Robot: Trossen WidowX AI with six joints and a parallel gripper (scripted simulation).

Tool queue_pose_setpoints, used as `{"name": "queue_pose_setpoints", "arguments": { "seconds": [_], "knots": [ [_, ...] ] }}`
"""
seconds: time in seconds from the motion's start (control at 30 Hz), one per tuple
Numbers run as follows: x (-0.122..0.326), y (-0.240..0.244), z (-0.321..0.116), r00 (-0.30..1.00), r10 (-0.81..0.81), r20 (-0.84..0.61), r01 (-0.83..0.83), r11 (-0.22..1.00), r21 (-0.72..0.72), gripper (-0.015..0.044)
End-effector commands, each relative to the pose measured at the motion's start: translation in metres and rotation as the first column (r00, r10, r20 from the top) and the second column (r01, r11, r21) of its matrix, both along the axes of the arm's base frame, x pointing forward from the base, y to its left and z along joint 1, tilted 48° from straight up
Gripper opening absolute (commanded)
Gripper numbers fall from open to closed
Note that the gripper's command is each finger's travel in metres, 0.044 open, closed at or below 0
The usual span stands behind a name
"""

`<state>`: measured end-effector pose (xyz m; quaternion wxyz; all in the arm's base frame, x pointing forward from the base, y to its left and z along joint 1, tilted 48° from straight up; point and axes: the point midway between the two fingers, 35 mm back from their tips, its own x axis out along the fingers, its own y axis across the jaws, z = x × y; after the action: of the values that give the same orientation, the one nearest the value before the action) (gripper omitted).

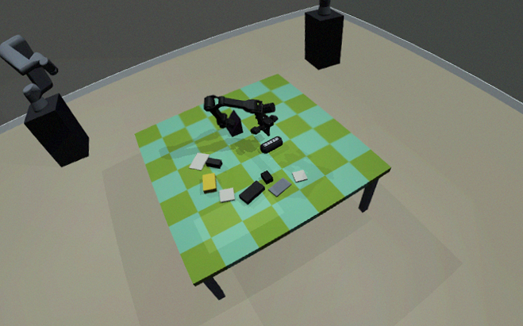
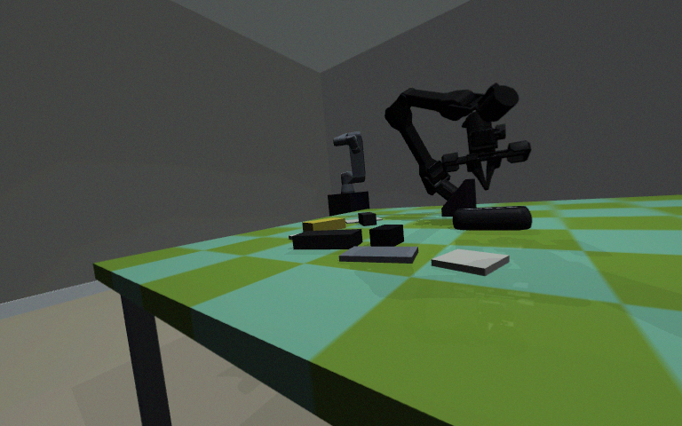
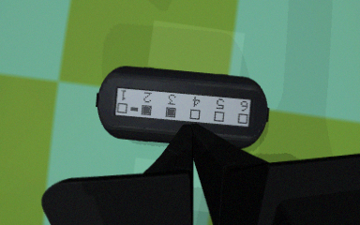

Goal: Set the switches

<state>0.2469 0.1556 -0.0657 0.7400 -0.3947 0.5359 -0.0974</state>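
Observation:
The dark grey controller unit lies upside down on the bench, its underside facing up. The white label shows in the wrist view: square 1 is empty, squares 2 and 3 are filled, squares 4, 5 and 6 are empty. A small dash stands between squares 1 and 2. The numbers read upside down in this view. The rocker switches are hidden underneath. My gripper is shut and empty, its tips together, pointing down a little above the unit and not touching it.
A white tile, a grey-blue plate, a long black block, a small black block and a yellow block lie on the checkered bench, away from the unit.

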Motion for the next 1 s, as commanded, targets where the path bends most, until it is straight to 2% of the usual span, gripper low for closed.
{"name": "queue_pose_setpoints", "arguments": {
  "seconds": [0.0, 0.37, 0.47, 0.67, 0.9, 0.97],
  "knots": [
    [-0.001, -0.001, 0.002, 1.000, -0.010, 0.017, 0.010, 1.000, 0.009, 0.0000],
    [-0.001, -0.001, 0.002, 1.000, -0.010, 0.017, 0.010, 1.000, 0.009, 0.0000],
    [0.000, 0.001, 0.000, 1.000, 0.013, -0.015, -0.013, 1.000, -0.011, 0.0079],
    [0.009, 0.016, -0.013, 0.928, 0.189, -0.322, -0.243, 0.960, -0.138, 0.0236],
    [0.016, 0.029, -0.030, 0.675, 0.310, -0.670, -0.523, 0.841, -0.137, 0.0420],
    [0.017, 0.032, -0.035, 0.574, 0.326, -0.751, -0.592, 0.799, -0.106, 0.0440]
  ]
}}
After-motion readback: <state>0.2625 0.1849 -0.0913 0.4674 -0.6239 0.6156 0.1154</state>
